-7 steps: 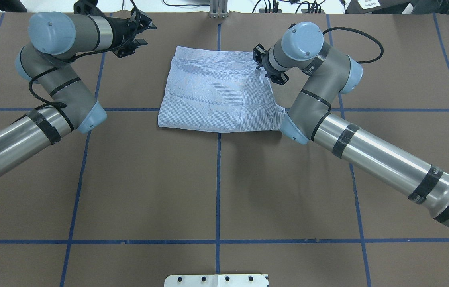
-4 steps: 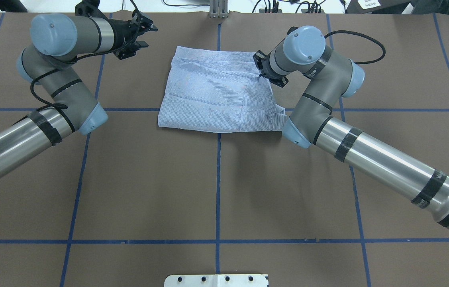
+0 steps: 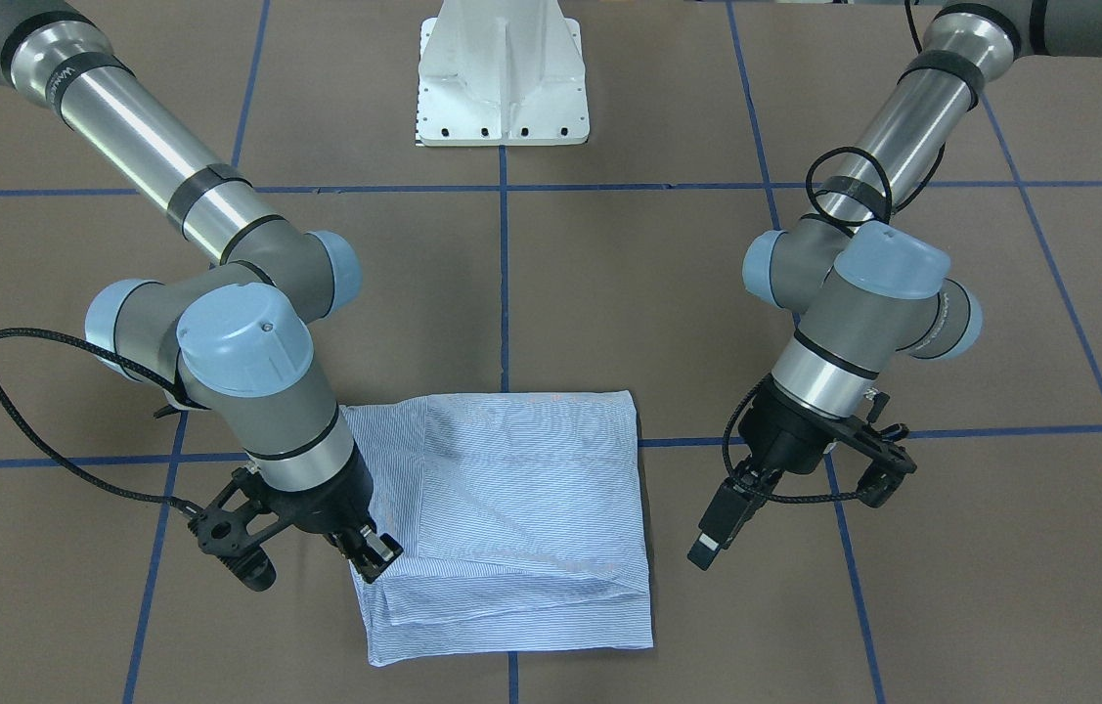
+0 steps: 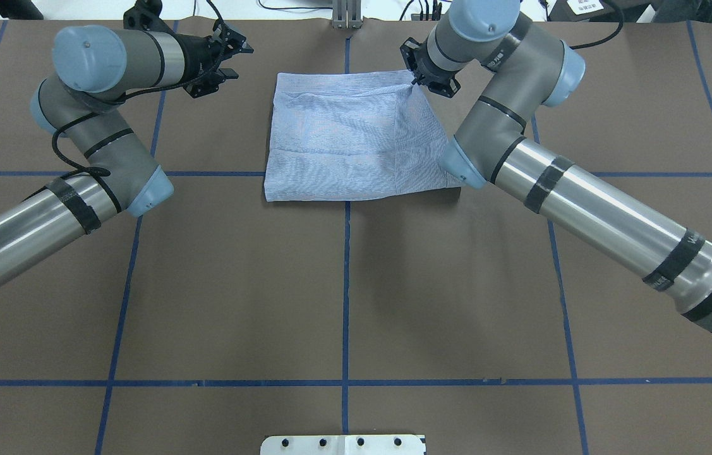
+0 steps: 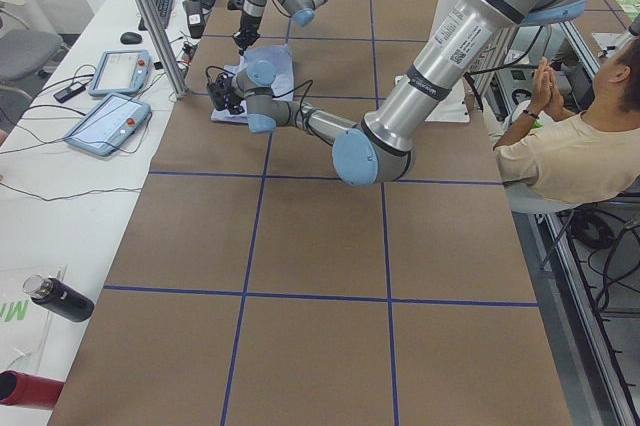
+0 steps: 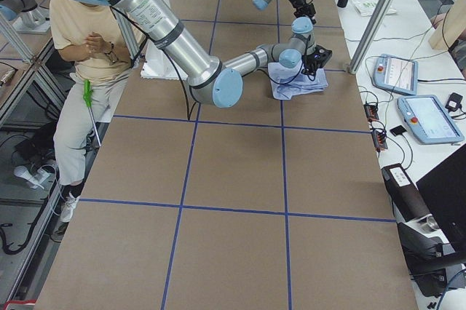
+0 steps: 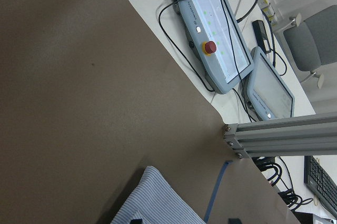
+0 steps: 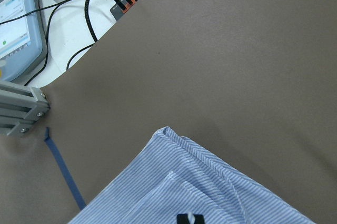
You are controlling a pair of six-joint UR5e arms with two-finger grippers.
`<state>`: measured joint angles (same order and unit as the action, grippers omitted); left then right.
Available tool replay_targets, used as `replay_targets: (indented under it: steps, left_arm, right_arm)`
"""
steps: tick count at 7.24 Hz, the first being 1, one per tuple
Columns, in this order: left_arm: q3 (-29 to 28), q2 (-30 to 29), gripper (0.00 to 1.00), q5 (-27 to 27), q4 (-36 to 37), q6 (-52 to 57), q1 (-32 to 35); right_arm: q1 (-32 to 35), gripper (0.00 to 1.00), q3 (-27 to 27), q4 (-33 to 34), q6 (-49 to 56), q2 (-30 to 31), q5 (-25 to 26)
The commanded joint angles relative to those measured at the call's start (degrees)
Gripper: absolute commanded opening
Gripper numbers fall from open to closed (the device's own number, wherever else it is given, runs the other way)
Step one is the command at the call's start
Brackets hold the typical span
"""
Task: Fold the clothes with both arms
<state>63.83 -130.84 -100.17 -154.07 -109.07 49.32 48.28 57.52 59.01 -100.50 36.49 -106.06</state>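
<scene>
The light blue striped shirt (image 4: 343,139) lies folded into a rough rectangle at the far middle of the table, and also shows in the front view (image 3: 521,508). My right gripper (image 4: 416,81) is shut on its far right corner, low at the cloth; in the front view it (image 3: 374,559) sits at the shirt's left edge. The right wrist view shows the shirt corner (image 8: 210,192) at two closed black fingertips. My left gripper (image 4: 234,60) is open and empty, left of the shirt and apart from it. The left wrist view shows a shirt corner (image 7: 158,203) beyond its spread tips.
The white pedestal base (image 3: 502,68) stands at the robot's side of the table. Teach pendants (image 7: 216,29) and an aluminium post (image 7: 284,134) are just beyond the far edge. A standing person (image 5: 570,146) is beside the table. Blue tape lines cross the brown surface.
My right gripper has moved toward the far edge with the shirt's corner, pulling the cloth flatter and shifting it farther away. The left gripper has hardly moved.
</scene>
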Motion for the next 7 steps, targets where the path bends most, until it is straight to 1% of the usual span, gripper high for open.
replay_targets:
  steps: [1, 2, 3, 4, 7]
  left_arm:
    - [0.07, -0.29, 0.63, 0.07, 0.00, -0.18, -0.10]
    - [0.94, -0.99, 0.64, 0.07, 0.09, -0.87, -0.36]
    - [1.73, -1.00, 0.64, 0.07, 0.00, -4.62, -1.41]
    - [3.05, -0.74, 0.64, 0.07, 0.09, -4.83, -1.59]
    - [3.50, -0.38, 0.64, -0.02, 0.09, -4.75, -1.59]
  right_arm:
    - [-0.02, 0.00, -5.65, 0.58, 0.30, -3.35, 0.23]
    - [-0.11, 0.00, -7.84, 0.58, 0.30, -4.75, 0.67]
    - [-0.20, 0.00, -10.56, -0.20, 0.30, -6.15, 1.20]
    - [-0.55, 0.00, -13.98, -4.73, 0.30, -6.34, 1.55]
    - [-0.81, 0.00, -17.00, -6.10, 0.30, -7.39, 3.13]
